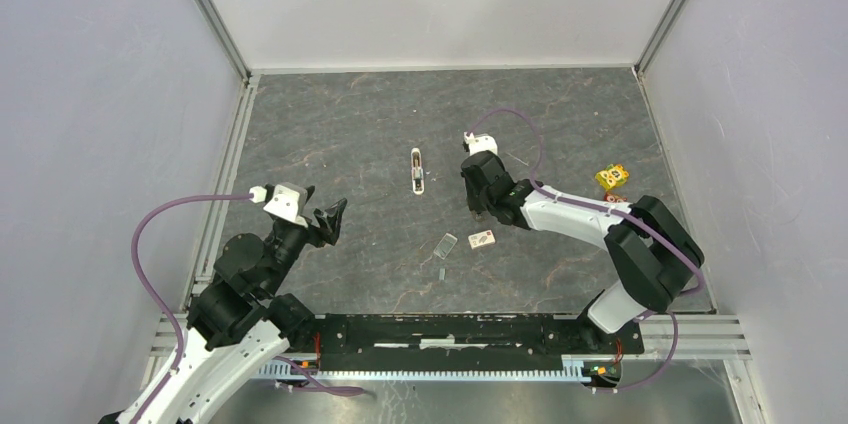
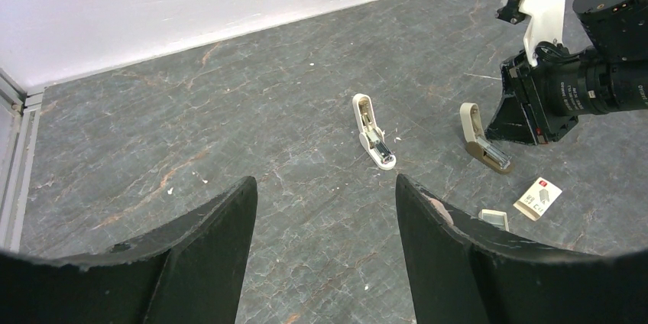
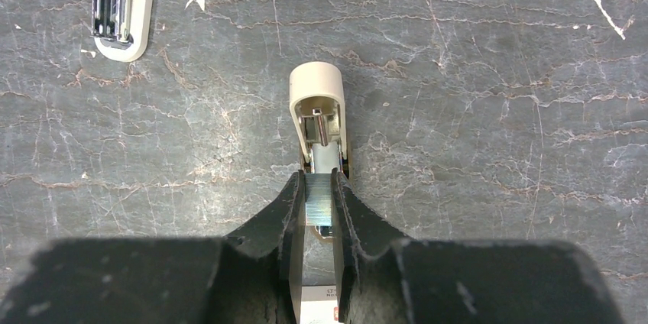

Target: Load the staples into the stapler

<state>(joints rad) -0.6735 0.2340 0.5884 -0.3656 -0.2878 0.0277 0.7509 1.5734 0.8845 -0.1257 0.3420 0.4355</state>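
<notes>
Seen from above, the left gripper [image 1: 331, 216] is at the left of the table [image 1: 330, 124], fingers apart, well apart from the staplers. The right gripper [image 1: 478, 210] points down mid-table, right of a white stapler [image 1: 417, 171]. A box [image 1: 482, 239] and a clear lid [image 1: 445, 246] lie just nearer.

From the left wrist, a beige stapler [image 2: 483, 138] lies open under the right gripper.

From the right wrist, the fingers are clamped on a strip of staples [image 3: 321, 200], held over the beige stapler's open channel.
</notes>
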